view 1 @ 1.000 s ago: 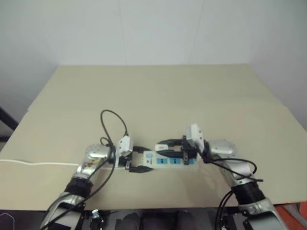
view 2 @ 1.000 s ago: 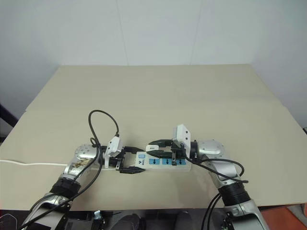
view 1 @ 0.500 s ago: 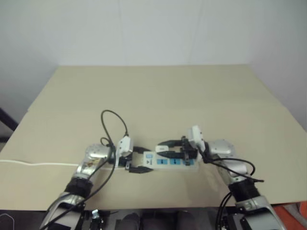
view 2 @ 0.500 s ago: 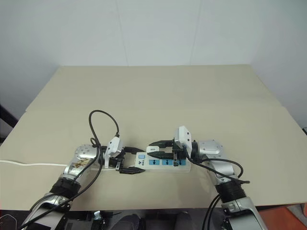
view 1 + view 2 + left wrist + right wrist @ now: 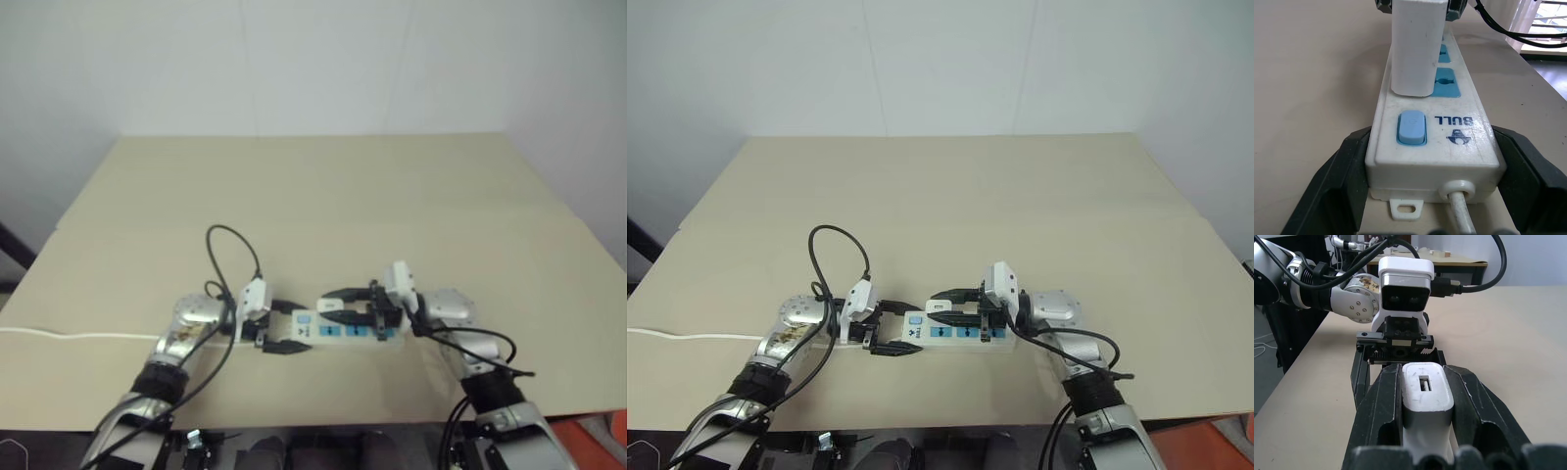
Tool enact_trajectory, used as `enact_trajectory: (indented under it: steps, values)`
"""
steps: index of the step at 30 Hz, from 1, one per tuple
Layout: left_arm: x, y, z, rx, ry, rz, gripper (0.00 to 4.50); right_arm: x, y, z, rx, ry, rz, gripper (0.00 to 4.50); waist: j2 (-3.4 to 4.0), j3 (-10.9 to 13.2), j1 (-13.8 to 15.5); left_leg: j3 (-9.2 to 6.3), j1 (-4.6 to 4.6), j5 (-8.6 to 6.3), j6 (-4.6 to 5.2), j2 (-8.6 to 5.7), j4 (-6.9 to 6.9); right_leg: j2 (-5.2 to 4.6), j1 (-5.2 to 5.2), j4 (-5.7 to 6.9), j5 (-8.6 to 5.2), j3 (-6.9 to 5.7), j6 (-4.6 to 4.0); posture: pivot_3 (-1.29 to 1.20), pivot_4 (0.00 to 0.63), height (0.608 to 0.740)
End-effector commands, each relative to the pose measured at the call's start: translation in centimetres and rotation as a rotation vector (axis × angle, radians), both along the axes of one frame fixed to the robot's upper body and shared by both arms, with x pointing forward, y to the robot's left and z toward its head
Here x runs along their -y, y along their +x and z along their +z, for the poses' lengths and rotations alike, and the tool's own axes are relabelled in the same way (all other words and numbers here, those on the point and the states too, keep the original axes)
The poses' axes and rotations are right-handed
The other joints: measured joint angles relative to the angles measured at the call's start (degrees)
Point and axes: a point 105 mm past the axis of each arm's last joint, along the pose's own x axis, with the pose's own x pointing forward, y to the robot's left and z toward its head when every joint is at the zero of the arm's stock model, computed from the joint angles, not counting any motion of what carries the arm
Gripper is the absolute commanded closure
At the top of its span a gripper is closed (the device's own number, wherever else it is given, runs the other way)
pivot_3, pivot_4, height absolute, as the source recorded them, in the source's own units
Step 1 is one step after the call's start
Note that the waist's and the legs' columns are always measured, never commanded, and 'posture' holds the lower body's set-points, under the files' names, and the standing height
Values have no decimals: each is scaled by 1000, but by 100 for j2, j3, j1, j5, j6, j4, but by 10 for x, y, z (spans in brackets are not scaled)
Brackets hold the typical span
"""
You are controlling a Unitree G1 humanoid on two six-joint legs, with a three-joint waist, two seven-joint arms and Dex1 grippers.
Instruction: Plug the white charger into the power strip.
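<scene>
I see a bare beige table (image 5: 323, 196) against white walls (image 5: 294, 59); the left gripper (image 5: 1420, 161) clamps the power strip (image 5: 1449, 132), the right gripper (image 5: 1422, 406) clamps the white charger (image 5: 1425, 391).

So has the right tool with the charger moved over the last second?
Yes, slightly: the right tool has sunk, bringing the charger down toward the power strip, which lies where it was.

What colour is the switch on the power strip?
Light blue switch on the white power strip; clearest in the left wrist view.
</scene>
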Motion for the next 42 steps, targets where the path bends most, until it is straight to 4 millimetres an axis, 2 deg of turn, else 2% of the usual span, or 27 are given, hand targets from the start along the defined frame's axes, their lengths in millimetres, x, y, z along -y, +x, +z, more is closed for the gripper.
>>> enact_trajectory:
  steps: [1, 13, 20, 25, 28, 30, 33, 35, 37, 42]
  values:
    - [0, 0, 1, 8, 14, 1, 1219, -3, -6, -25, -56, -77, 19, 3397, 0, -1, 0, 0, 1, -3, 4, 0, 0, 0, 0, 0, 0, 0, 0, 0, 150, 740]
    - [-1, 0, 0, 6, 15, 5, 1219, -2, -2, -32, -76, -90, 1, 3397, 0, -6, -6, 0, 25, -13, 21, 1, -3, 2, 8, 0, 0, 2, 0, 0, 150, 740]
    - [0, 0, 0, 9, 16, 5, 1219, -1, -4, -21, -45, -15, 1, 3397, -1, -9, -6, 0, 27, -13, 22, 2, -4, 3, 8, 0, 0, 3, 0, 0, 150, 740]
    - [0, 1, 0, 18, 16, 11, 1219, 1, -4, -20, -34, -23, 7, 1732, -1, -9, -4, 0, 18, -13, 22, 0, -6, 2, 6, 2, 0, 4, 0, 0, 150, 740]
    - [0, 2, 0, 21, 10, 17, 1219, 2, -4, -16, -19, -13, 6, 567, -1, -9, 0, 1, 15, -12, 20, 0, -5, 2, 5, 0, 0, 5, 0, 0, 150, 740]
    - [1, 3, 0, 21, 10, 18, 1219, 2, -5, -15, -17, -14, 6, 52, -1, -9, 1, 1, 15, -13, 21, 0, -5, 2, 6, 0, 0, 5, 0, 0, 150, 740]
    - [1, 2, 0, -6, 1, 12, 1219, 4, -4, -15, -14, -17, 2, 52, -1, -9, 3, 1, 15, -13, 22, 0, -5, 2, 5, 0, 0, 5, 0, 0, 150, 740]
    - [1, 3, 1, 1, -16, 21, 453, 6, -3, -16, -9, -24, -11, 0, -1, -9, 4, 1, 15, -13, 22, 0, -5, 2, 6, -1, 0, 5, 0, 0, 150, 740]
    - [1, 3, 2, 1, -17, 11, 27, 7, -3, -16, -19, -24, -7, 0, -1, -9, 3, 1, 14, -13, 22, 0, -6, 2, 5, 0, 0, 5, 0, 0, 150, 740]
    - [-1, 3, 10, 19, -47, 18, 27, 11, -3, -13, -17, -18, -9, 0, -1, -9, 0, 1, 13, -13, 22, 0, -7, 2, 4, -1, 0, 5, 0, 0, 150, 740]
